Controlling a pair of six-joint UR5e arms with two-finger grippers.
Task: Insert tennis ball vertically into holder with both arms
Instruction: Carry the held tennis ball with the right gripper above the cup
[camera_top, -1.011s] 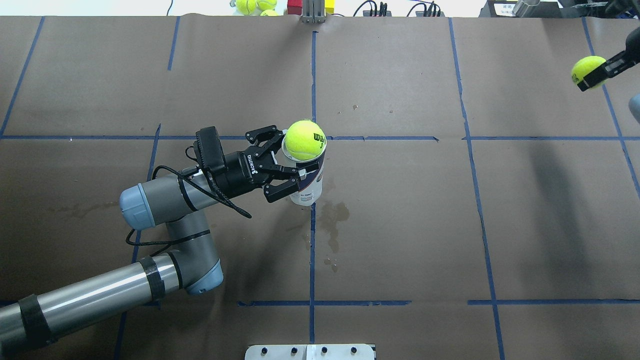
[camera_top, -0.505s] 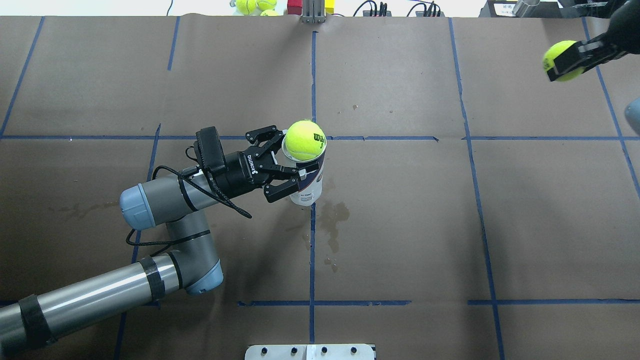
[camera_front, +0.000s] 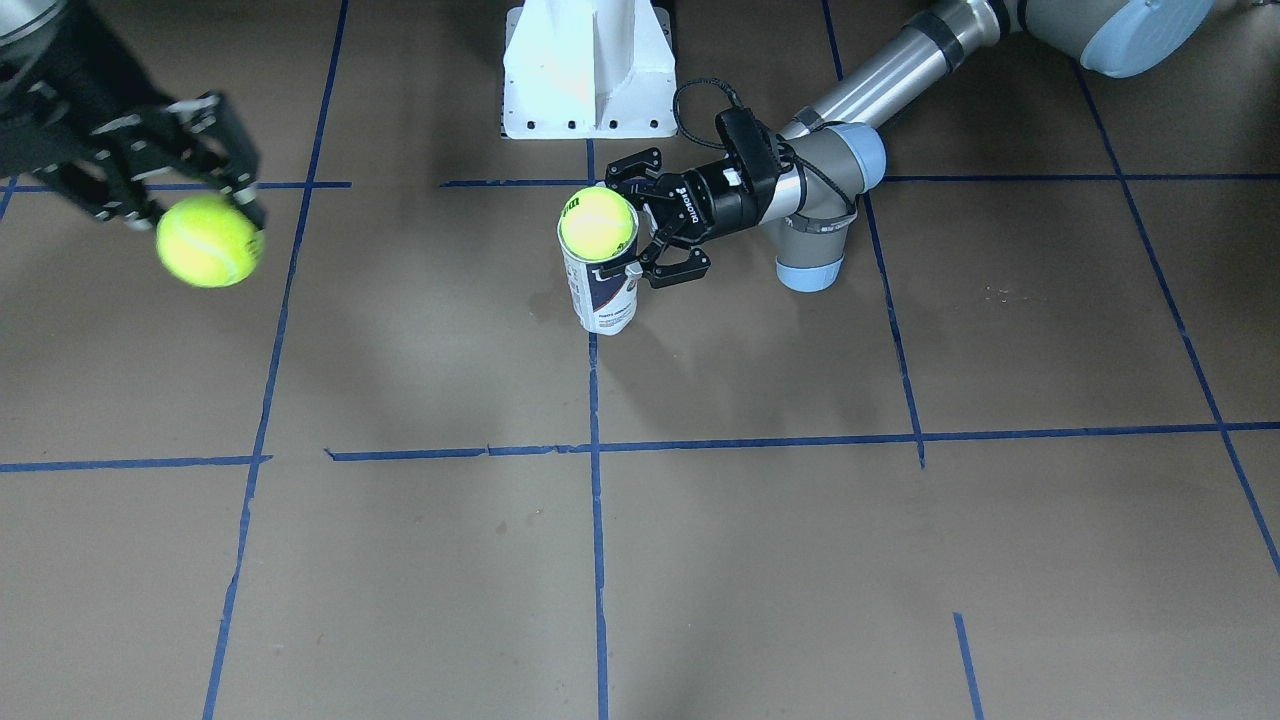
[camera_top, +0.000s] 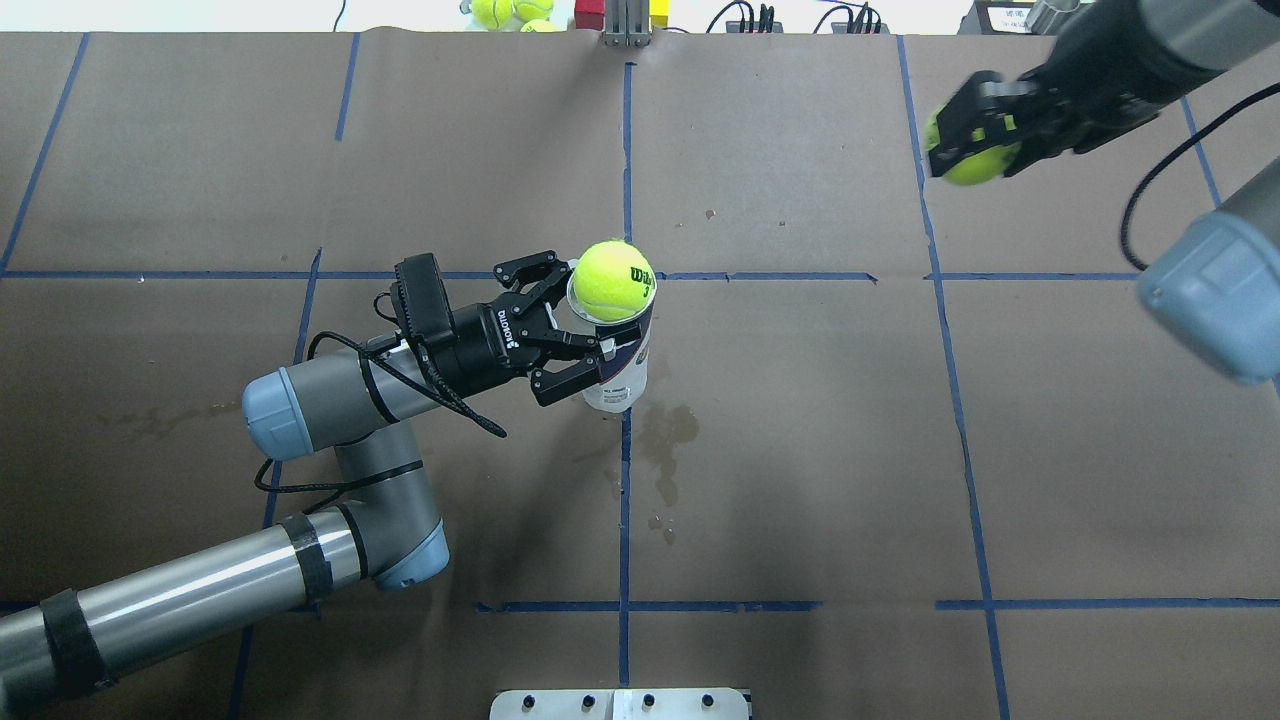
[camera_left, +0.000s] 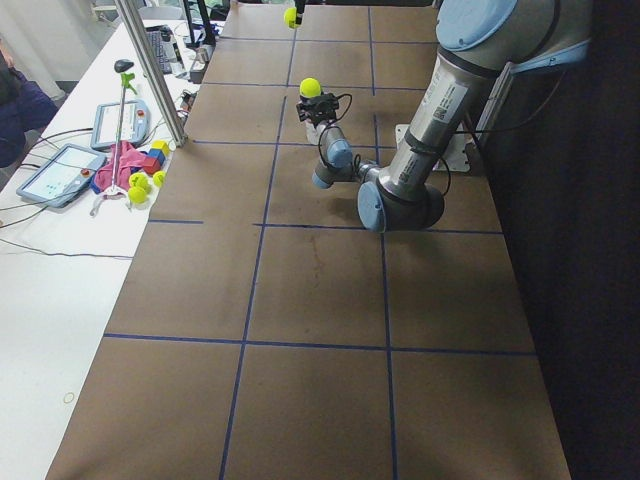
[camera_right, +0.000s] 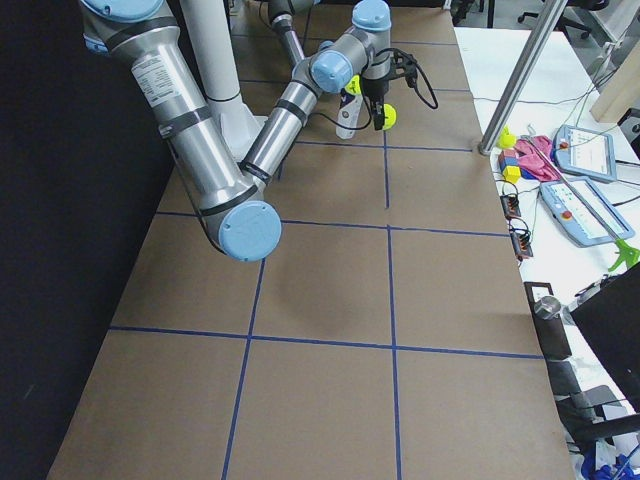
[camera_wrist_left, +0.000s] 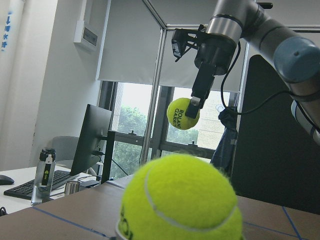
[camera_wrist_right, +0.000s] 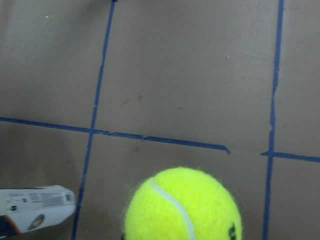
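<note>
The holder (camera_top: 618, 375) stands upright at the table's middle, a clear tube with a white and navy label (camera_front: 602, 295). A tennis ball (camera_top: 612, 280) sits on its open top, also in the front view (camera_front: 597, 223) and left wrist view (camera_wrist_left: 180, 200). My left gripper (camera_top: 592, 325) is shut on the holder's upper part from the side (camera_front: 632, 232). My right gripper (camera_top: 968, 135) is shut on a second tennis ball (camera_top: 962, 165), held high at the far right (camera_front: 210, 245). This ball fills the right wrist view (camera_wrist_right: 182, 205), with the holder (camera_wrist_right: 35, 205) at lower left.
A white pedestal base (camera_front: 590, 70) stands at the robot's edge of the table (camera_top: 620, 705). Spare tennis balls (camera_top: 495, 12) lie beyond the far edge. A damp stain (camera_top: 665, 430) marks the brown paper beside the holder. Tablets and toys (camera_left: 70, 170) lie on the side table.
My right gripper has carried its tennis ball left from the table's right edge toward the middle, and more of the right arm shows. The left arm, holder and top ball have not moved.
</note>
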